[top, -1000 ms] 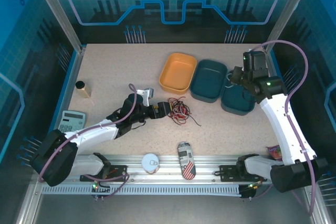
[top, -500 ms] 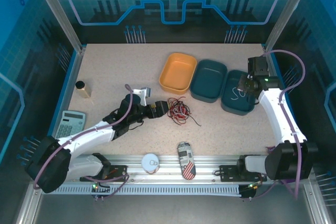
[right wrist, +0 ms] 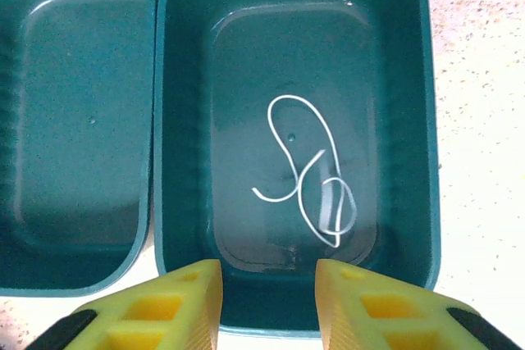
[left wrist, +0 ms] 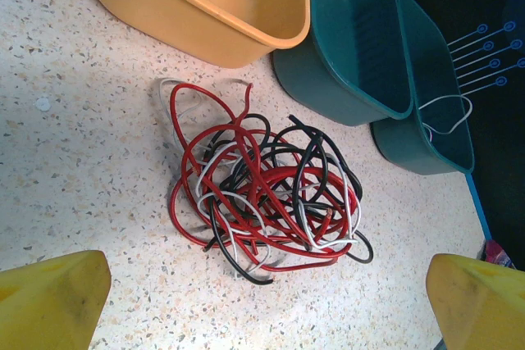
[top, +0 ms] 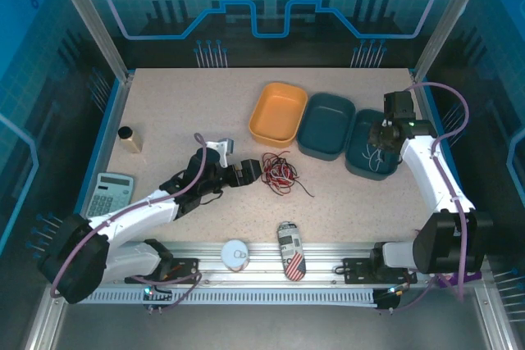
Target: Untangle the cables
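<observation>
Squarely ahead of the left pincer: the knot

The cable tangle (left wrist: 262, 194), a heap of red, black and white strands, lies on the bench (left wrist: 74, 161) just short of the orange tray (left wrist: 205, 22). It is dead ahead of the left pincer (left wrist: 267, 305), whose fingers stand wide apart with nothing between them. In the wrist view the heap spreads a little more across than along the line of approach, so its longer side runs parallel to the line between the two fingertips. A straight advance would, I judge, straddle the whole heap rather than single out one strand.

The right pincer (right wrist: 267, 305) is well apart from the tangle, hovering over the end teal tray (right wrist: 184, 120). Its fingers are parted a little and hold nothing. One white strand (right wrist: 305, 174) lies loose on that tray's floor. The left arm is plainly the nearer to the knot.
</observation>
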